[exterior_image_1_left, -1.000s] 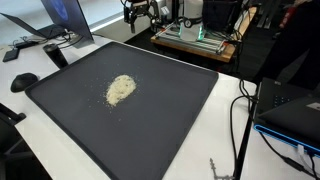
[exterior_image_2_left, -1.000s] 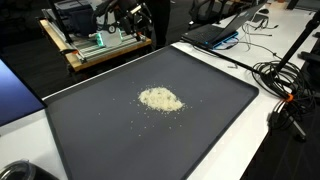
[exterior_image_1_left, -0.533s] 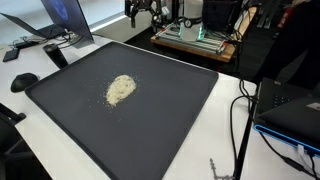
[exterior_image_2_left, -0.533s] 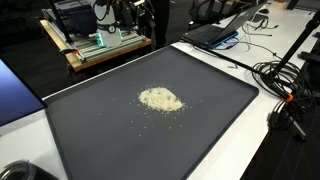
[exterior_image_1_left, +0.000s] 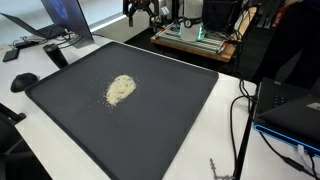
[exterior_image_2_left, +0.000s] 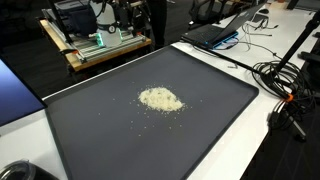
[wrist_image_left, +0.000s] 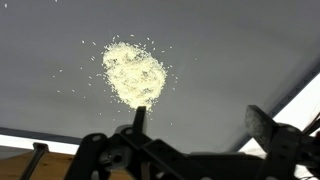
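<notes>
A small heap of pale yellow crumbs (exterior_image_1_left: 120, 89) lies on a large dark grey mat (exterior_image_1_left: 170, 120); it shows in both exterior views (exterior_image_2_left: 160, 99) and in the wrist view (wrist_image_left: 134, 72). My gripper (wrist_image_left: 200, 118) is open and empty, its two dark fingers wide apart, high above the mat's far edge. In an exterior view it shows only as a dark shape (exterior_image_1_left: 140, 8) at the top edge. The crumbs lie beyond its fingertips, apart from them.
A wooden cart (exterior_image_2_left: 95, 45) with electronics stands behind the mat. A laptop (exterior_image_2_left: 215, 33) and cables (exterior_image_2_left: 285, 85) lie at one side, another laptop (exterior_image_1_left: 55, 25) and a mouse (exterior_image_1_left: 24, 81) at the other. A black case (exterior_image_1_left: 290, 110) sits near the cables.
The gripper at the top edge of the exterior views has shifted slightly. The crumbs and mat have not moved.
</notes>
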